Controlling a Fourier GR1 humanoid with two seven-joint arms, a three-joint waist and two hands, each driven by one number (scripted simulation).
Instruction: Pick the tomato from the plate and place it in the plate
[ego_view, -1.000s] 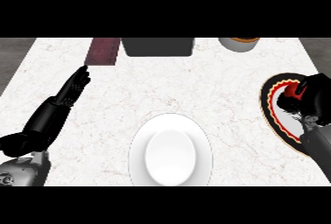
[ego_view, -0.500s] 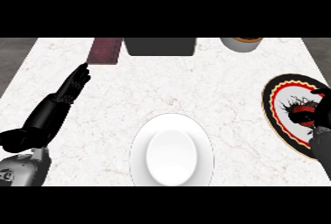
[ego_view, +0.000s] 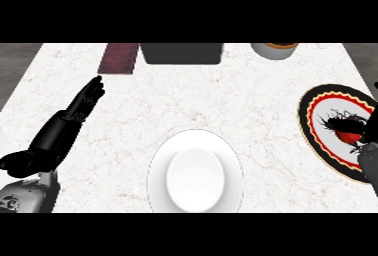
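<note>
Plain white oval-looking plate (ego_view: 195, 172) low on the white marbled counter (ego_view: 199, 95), bare, taken here as the landmark. Well to its right, near the counter's right edge: round dark plate with a red and cream patterned rim (ego_view: 319, 117). On that patterned plate, near its middle, the small red tomato (ego_view: 350, 135), partly covered by black fingers of the right hand (ego_view: 366, 150). Those fingers curled down over the tomato from the right; thumb side hidden at the view's edge, so whether the tomato is truly pinched cannot be told. Tomato seemingly resting on the patterned plate, not on the white one.

Well to the left of the white plate: left hand (ego_view: 83, 102), flat and resting, fingers straight and pointing up the counter, holding nothing, on a black forearm (ego_view: 28, 195) coming in from the lower left corner.

Far above the white plate, along the counter's back edge: flat dark maroon rectangular board (ego_view: 119, 58) up and left, just beyond the left fingertips; dark grey rectangular box (ego_view: 181, 53) straight up; round brown-topped pale cup (ego_view: 275, 50) up and right, cut off at the top.
</note>
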